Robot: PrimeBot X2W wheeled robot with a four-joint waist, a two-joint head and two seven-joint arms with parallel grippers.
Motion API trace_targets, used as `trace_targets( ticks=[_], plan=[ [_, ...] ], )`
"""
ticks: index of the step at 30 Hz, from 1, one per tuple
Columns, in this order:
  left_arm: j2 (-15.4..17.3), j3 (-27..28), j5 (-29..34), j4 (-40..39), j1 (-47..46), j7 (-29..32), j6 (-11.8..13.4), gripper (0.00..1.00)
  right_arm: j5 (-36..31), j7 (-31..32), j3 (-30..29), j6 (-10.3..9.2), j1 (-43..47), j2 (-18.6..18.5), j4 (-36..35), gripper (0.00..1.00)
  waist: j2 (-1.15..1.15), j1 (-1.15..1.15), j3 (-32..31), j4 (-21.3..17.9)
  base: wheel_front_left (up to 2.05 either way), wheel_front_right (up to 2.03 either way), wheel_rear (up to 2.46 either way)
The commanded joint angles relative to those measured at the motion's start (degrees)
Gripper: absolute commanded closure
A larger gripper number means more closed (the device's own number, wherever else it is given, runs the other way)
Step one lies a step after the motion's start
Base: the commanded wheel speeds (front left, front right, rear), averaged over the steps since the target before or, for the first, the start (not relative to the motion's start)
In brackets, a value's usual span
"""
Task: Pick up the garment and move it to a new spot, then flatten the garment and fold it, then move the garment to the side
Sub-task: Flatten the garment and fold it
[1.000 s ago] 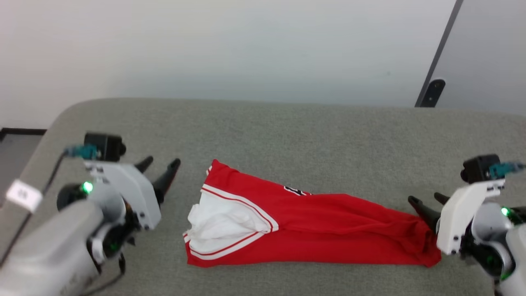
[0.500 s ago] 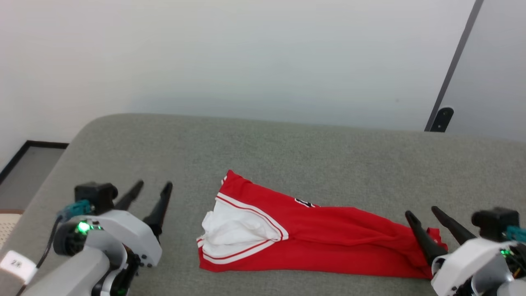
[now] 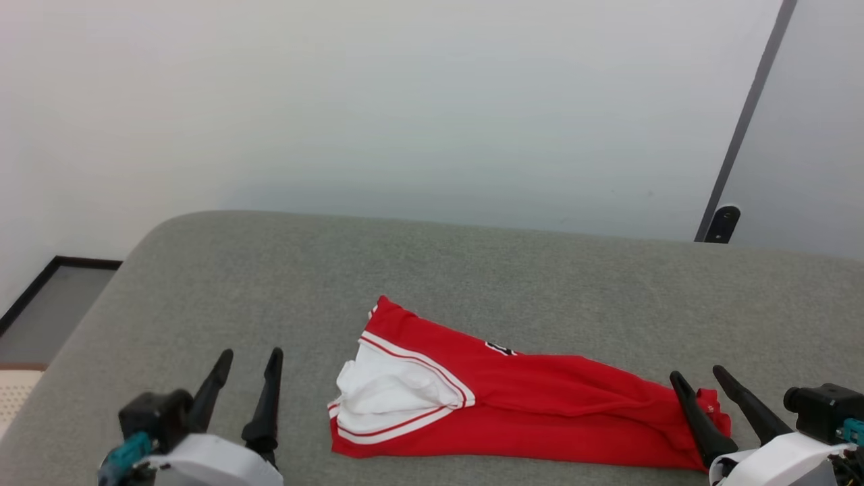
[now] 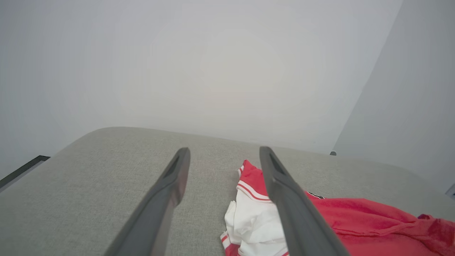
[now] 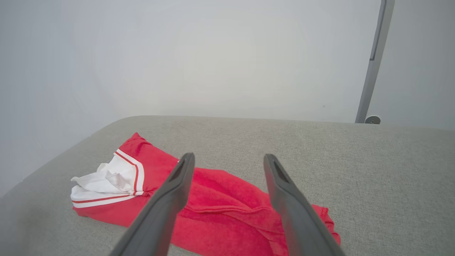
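We see our left end effector spread and empty, the garment lying just to its right, white sleeve nearest. Our right end effector, also spread and empty, sits at the garment's red end on the grey desk.

Probably a bare test room or lab, not a lived-in home. A broad worktop padded in grey woven fabric, with rounded corners, stands before a plain white wall. At the upper right of the head view a dark upright strip edges a flat grey panel, with a small dark fitting at its foot. At the lower left, grey floor shows inside a dark border. A single red garment lies on the fabric, and the lighting is even and cool.
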Motion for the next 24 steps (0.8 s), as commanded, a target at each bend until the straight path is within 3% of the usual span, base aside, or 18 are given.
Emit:
trace_targets(
  ticks=[1,10,18,24],
  plan=[
    [-1.2,1.4,1.2,-0.3,1.1,0.0,-0.6,0.00,0.3,-0.4,0.1,-0.05,0.3,-0.2,-0.3,0.00,0.00,0.00,0.0,-0.4,0.00,0.00,0.00],
    [-7.4,9.9,12.0,0.2,5.5,0.0,-5.5,0.00,0.3,0.1,-0.3,-0.05,-1.7,-1.6,1.8,0.00,0.00,0.00,1.7,-3.3,0.00,0.00,0.00],
    [-9.8,14.9,16.3,0.6,4.4,0.0,-9.0,0.00,-1.0,1.2,-2.1,-0.05,-3.7,-3.0,4.0,0.00,0.00,0.00,4.2,-7.5,0.00,0.00,0.00],
    [-11.0,18.3,17.7,1.6,3.4,0.0,-10.1,0.00,-1.7,3.7,-2.0,-0.05,-5.4,-2.9,5.6,0.00,0.00,0.00,5.3,-8.2,0.00,0.00,0.00]
  ],
)
